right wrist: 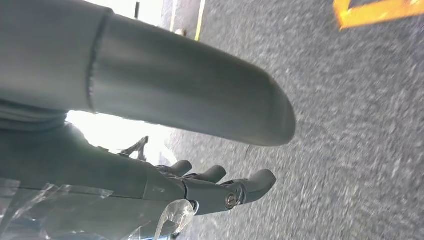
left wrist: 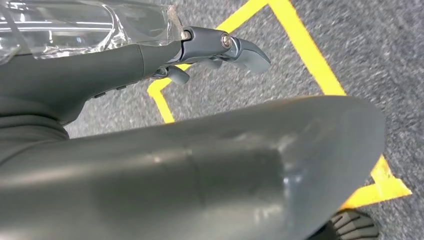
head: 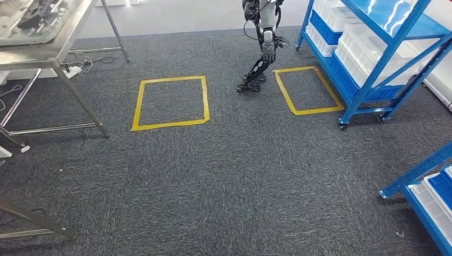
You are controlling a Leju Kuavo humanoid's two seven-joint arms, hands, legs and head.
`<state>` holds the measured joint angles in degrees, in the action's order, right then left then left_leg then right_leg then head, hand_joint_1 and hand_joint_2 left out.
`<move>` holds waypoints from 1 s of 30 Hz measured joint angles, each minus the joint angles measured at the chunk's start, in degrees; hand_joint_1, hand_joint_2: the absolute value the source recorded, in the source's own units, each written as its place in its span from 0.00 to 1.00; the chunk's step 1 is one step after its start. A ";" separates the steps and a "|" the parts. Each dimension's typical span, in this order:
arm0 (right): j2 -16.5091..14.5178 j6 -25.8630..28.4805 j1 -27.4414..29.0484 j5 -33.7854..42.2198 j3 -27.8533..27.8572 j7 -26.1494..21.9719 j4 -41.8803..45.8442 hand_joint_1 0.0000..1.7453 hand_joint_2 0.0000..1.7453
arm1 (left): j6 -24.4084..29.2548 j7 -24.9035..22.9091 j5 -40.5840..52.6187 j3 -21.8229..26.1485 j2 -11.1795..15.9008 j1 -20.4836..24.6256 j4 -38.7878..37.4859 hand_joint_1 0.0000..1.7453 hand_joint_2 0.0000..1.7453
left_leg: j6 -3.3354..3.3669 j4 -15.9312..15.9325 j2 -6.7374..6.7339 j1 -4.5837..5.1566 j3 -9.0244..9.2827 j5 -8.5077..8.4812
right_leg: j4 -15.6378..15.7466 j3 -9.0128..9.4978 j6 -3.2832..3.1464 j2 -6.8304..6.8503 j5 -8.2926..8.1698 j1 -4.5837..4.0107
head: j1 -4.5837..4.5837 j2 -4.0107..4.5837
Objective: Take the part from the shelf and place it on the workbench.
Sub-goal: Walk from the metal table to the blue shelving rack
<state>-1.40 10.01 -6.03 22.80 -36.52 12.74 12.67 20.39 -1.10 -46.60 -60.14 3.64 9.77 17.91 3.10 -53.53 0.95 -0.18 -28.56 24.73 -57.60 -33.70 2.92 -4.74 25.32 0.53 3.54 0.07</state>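
A blue shelf (head: 373, 53) stands at the far right of the head view, carrying white bins (head: 368, 37) and blue bins; I cannot make out any part inside them. The steel workbench (head: 53, 50) is at the far left, with a clear tray of dark parts (head: 32, 16) on top. In the left wrist view my left hand (left wrist: 125, 115) hangs over the carpet, thumb and fingers (left wrist: 235, 47) apart and holding nothing. My right hand (right wrist: 150, 130) hangs the same way, its fingers (right wrist: 240, 187) stretched out and empty.
Two yellow tape squares mark the grey carpet, one in front of the bench (head: 170, 101) and one by the shelf (head: 308, 89). Another humanoid robot (head: 262, 42) stands beside the shelf. A second blue shelf (head: 426, 192) juts in at the near right. Table legs (head: 32, 218) cross the near left.
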 joint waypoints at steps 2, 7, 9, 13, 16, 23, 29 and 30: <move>0.01 0.00 -0.20 0.01 -0.01 0.01 0.01 0.00 0.00 | 0.00 0.08 -0.14 -0.01 -0.07 -0.08 -0.15 0.00 0.00 | 0.49 0.04 -1.47 0.20 -0.16 -0.09 | -8.09 -3.69 0.23 3.27 4.47 -0.09 | -0.13 0.00; -0.05 0.00 -0.27 0.14 -0.02 0.02 0.01 0.00 0.00 | -0.02 0.10 -0.28 -0.07 -0.24 -0.19 -0.30 0.00 0.00 | 0.43 -0.02 -5.04 0.45 -0.24 0.02 | -9.26 -3.00 0.39 5.22 3.82 0.11 | -0.14 0.00; -0.01 0.00 -0.35 0.15 -0.02 0.02 0.01 0.00 0.00 | -0.02 0.11 -0.34 -0.11 -0.31 -0.10 -0.32 0.00 0.00 | 0.00 -0.11 -6.16 0.71 0.00 0.30 | -0.61 1.83 0.02 7.77 0.95 -0.11 | -0.12 0.00; 0.02 0.03 -0.35 0.17 0.00 0.02 0.01 0.00 0.00 | -0.02 0.11 -0.46 -0.13 -0.33 0.12 -0.36 0.00 0.00 | -1.34 -0.35 -8.07 0.81 0.37 0.83 | 2.93 3.20 -1.39 7.25 -0.17 -0.45 | -0.06 0.00; 0.04 0.02 -0.55 0.17 0.00 0.03 0.01 0.00 0.00 | -0.13 0.11 -0.40 -0.16 -0.45 0.24 -0.37 0.00 0.00 | -2.47 -5.68 -4.42 0.26 -1.64 4.28 | 3.16 3.12 -2.40 5.47 -0.68 -0.11 | 0.06 0.00; -0.02 0.02 -0.68 0.20 0.00 0.09 0.01 0.00 0.00 | -0.46 -0.06 -0.39 -0.27 -0.51 -0.38 -0.75 0.00 0.00 | -2.12 -9.14 0.33 0.08 -4.10 3.35 | 3.10 2.85 -2.57 -0.06 -1.20 -0.27 | 0.12 0.00; -0.01 0.02 -0.40 0.55 0.00 0.14 -0.01 0.00 0.00 | -0.64 -0.12 -0.05 -0.30 -0.61 -0.05 -0.92 0.00 0.00 | -0.75 -0.06 1.09 0.31 -0.19 -0.06 | 2.74 2.07 -1.07 -2.15 -1.29 -0.32 | 0.09 0.00; 0.03 0.02 -0.30 0.59 0.00 0.15 -0.01 0.00 0.00 | -0.70 -0.14 0.07 -0.30 -0.65 0.05 -0.94 0.00 0.00 | -0.36 0.16 0.57 0.23 -0.12 -0.26 | 1.86 1.64 -0.83 -0.80 -0.60 -0.38 | 0.04 0.00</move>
<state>-1.37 10.03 -6.34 23.38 -36.52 12.89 12.66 19.69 -1.24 -46.53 -60.45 2.99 9.82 16.97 2.74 -53.37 1.52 0.04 -28.68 24.47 -55.74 -32.06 2.09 -5.54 24.72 0.15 3.58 0.07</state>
